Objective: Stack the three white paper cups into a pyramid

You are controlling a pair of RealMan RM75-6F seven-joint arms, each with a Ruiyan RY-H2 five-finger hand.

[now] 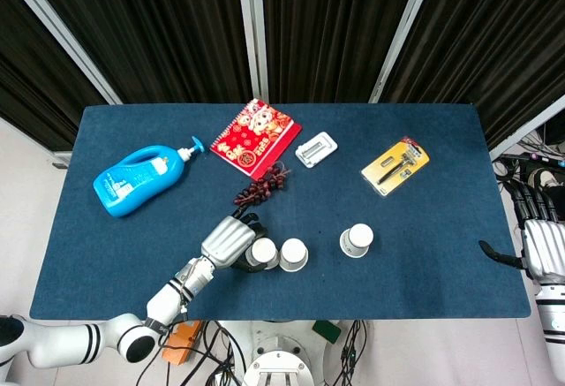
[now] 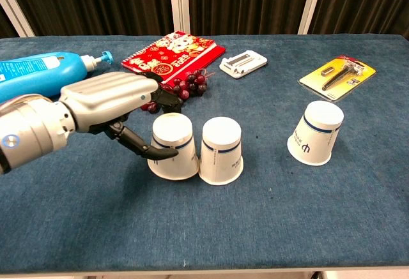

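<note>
Three white paper cups stand upside down on the blue table. My left hand [image 2: 118, 110] [image 1: 228, 241] grips the left cup [image 2: 173, 146] [image 1: 261, 252], which now touches the middle cup [image 2: 221, 150] [image 1: 293, 254]. The third cup [image 2: 317, 132] [image 1: 357, 240] stands apart to the right. My right hand [image 1: 540, 246] hangs off the table's right edge, fingers apart, holding nothing; the chest view does not show it.
Behind the cups lie a bunch of dark grapes [image 2: 176, 90], a red notebook [image 2: 172, 56], a blue soap bottle [image 2: 41, 73], a white stapler-like box [image 2: 243, 62] and a yellow razor pack [image 2: 337, 76].
</note>
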